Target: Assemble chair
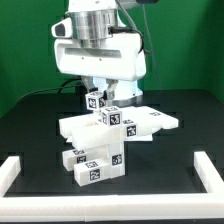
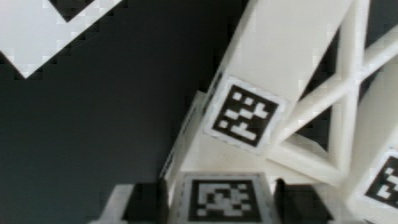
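Note:
The chair's white parts are joined together at the table's middle. A flat slab [image 1: 140, 124] lies across a lower blocky piece [image 1: 95, 166] that carries tags. On top stand tagged small pieces [image 1: 113, 117]. My gripper [image 1: 102, 98] comes down from above onto them. In the wrist view my gripper [image 2: 217, 200] is shut on a small white block [image 2: 217, 196] with a square tag, one dark pad on each side of it. Just beyond it lies a white frame part [image 2: 302, 100] with slanted bars and its own tag [image 2: 246, 110].
Low white border rails [image 1: 14, 172] run along the table's left, right [image 1: 208, 168] and front edges. The table top is black, with a green backdrop behind. The white arm body [image 1: 95, 50] hangs over the parts and hides what lies behind them.

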`<action>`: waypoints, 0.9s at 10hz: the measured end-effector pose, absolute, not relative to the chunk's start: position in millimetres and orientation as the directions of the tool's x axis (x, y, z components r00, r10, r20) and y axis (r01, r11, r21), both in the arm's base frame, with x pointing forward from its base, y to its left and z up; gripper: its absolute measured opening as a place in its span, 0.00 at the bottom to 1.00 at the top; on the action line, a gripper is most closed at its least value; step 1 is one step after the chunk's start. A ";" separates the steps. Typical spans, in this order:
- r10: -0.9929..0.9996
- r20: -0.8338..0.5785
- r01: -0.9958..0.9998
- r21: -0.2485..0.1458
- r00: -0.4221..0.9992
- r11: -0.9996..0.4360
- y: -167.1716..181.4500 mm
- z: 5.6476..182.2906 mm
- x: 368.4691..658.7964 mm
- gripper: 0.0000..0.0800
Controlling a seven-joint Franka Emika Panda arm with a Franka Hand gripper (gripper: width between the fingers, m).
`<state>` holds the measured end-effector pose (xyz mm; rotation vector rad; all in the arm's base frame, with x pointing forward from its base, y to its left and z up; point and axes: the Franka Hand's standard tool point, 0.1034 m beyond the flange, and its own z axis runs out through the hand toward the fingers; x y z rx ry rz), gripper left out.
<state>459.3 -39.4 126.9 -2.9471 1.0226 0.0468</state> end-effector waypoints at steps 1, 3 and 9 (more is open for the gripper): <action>-0.619 -0.032 -0.620 -0.009 0.785 -0.785 -40.1 125.2 458.3 0.35; -0.615 -0.017 -0.616 0.002 0.788 -0.788 -41.1 119.8 458.0 0.35; -0.607 -0.002 -0.607 0.003 0.795 -0.795 -43.3 119.7 462.6 0.46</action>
